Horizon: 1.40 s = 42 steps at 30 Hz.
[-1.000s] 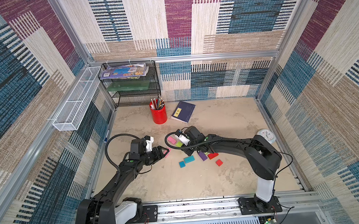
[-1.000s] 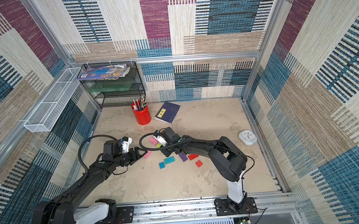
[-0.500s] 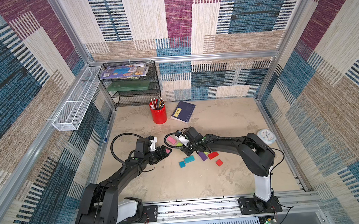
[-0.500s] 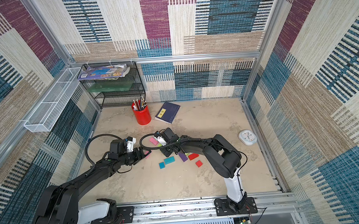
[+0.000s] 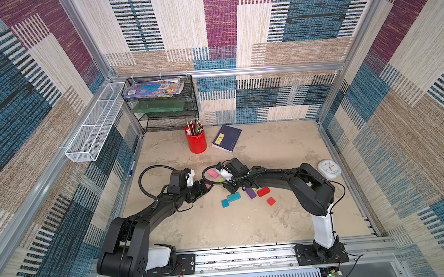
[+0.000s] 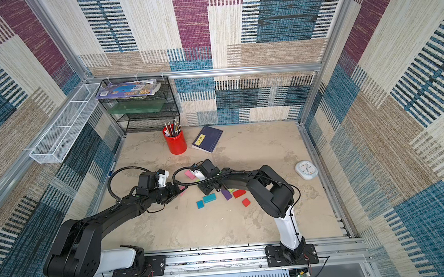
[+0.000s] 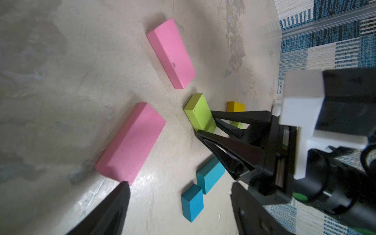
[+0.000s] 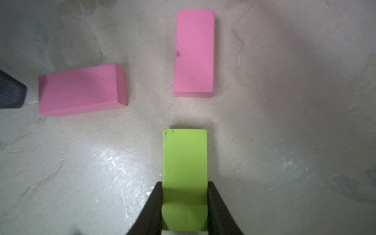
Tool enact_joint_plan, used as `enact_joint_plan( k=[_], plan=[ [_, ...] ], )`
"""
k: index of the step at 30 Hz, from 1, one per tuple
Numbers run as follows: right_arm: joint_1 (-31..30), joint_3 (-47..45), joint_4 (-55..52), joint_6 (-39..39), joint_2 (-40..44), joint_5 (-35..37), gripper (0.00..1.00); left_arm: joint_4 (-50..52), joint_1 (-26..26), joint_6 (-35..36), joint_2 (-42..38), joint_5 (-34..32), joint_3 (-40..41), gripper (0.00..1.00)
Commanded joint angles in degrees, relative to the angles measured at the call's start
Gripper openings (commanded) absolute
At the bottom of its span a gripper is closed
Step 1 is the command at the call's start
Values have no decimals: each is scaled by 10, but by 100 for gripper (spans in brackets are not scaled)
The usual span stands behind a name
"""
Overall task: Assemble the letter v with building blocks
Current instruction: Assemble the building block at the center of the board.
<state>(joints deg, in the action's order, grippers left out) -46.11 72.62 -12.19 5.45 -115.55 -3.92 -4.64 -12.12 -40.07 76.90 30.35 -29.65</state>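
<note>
My right gripper [image 8: 184, 184] is shut on one end of a lime green block [image 8: 185, 156], low over the table; in both top views that block [image 5: 221, 179] is mostly hidden under the wrist. Two pink blocks [image 8: 194, 53] [image 8: 81, 89] lie flat just beyond it. My left gripper [image 7: 179, 184] stands open and empty, one fingertip beside the end of the nearer pink block [image 7: 132, 140]. Both teal blocks, a rectangle [image 5: 234, 196] and a square [image 5: 225, 203], lie near a purple block [image 5: 250, 193], a red rectangle [image 5: 263, 191] and a red square [image 5: 271, 201]. A yellow block [image 7: 236, 106] shows behind the right fingers.
A red pencil cup [image 5: 196, 141] and a navy book [image 5: 226, 137] stand at the back of the table. A black wire shelf [image 5: 163, 105] fills the back left corner. A small white clock [image 5: 329, 168] lies by the right wall.
My left gripper has opened wider and edged right along the nearer pink block, which lies on the table. The right gripper keeps its grip on the lime green block.
</note>
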Motion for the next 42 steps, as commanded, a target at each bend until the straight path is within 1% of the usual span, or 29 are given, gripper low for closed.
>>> enact_joint_plan(
  k=[1,11,13,15,17,18,19,21,22,23,25,26,27,29,30,33,35,36,42],
  plan=[
    [0,7,7,4,-8,2,30,-11,0,-2,5,0,-4,80],
    [1,29,-10,5,-28,13,33,-11,-1,-3,11,-5,-5,79],
    [2,31,-13,4,-29,13,37,-11,-1,-2,14,-4,-8,79],
    [5,33,-17,-3,-26,9,51,-11,-3,-2,18,-5,-11,79],
    [11,28,-15,-15,-11,-6,63,-11,-6,-1,24,-4,-16,78],
    [17,21,-7,-26,5,-18,67,-11,-7,-1,27,-3,-18,77],
    [22,15,-1,-35,19,-30,69,-11,-10,-1,29,-4,-21,77],
    [38,-9,21,-61,67,-62,70,-11,-17,-3,32,-9,-27,72],
    [44,-23,35,-73,89,-70,70,-11,-21,-4,33,-12,-29,68],
    [53,-40,50,-88,111,-82,70,-11,-27,-4,34,-17,-32,62],
    [70,-63,68,-114,139,-109,67,-12,-36,-5,39,-27,-38,51],
    [77,-71,70,-125,145,-122,64,-12,-42,-7,44,-34,-42,45],
    [84,-75,70,-134,146,-132,56,-12,-48,-9,49,-43,-46,40],
    [90,-89,79,-146,146,-153,38,-12,-57,-17,62,-65,-51,29],
    [92,-100,91,-152,146,-167,30,-12,-60,-22,69,-77,-54,21],
    [95,-122,120,-173,138,-201,14,-12,-72,-30,97,-94,-67,0],
    [93,-130,135,-186,125,-222,2,-12,-84,-36,117,-108,-77,0],
    [92,-130,139,-191,118,-231,0,-12,-89,-41,123,-117,-80,0],
    [83,-128,148,-209,76,-244,0,-25,-117,-74,151,-172,-82,0]
  ],
)
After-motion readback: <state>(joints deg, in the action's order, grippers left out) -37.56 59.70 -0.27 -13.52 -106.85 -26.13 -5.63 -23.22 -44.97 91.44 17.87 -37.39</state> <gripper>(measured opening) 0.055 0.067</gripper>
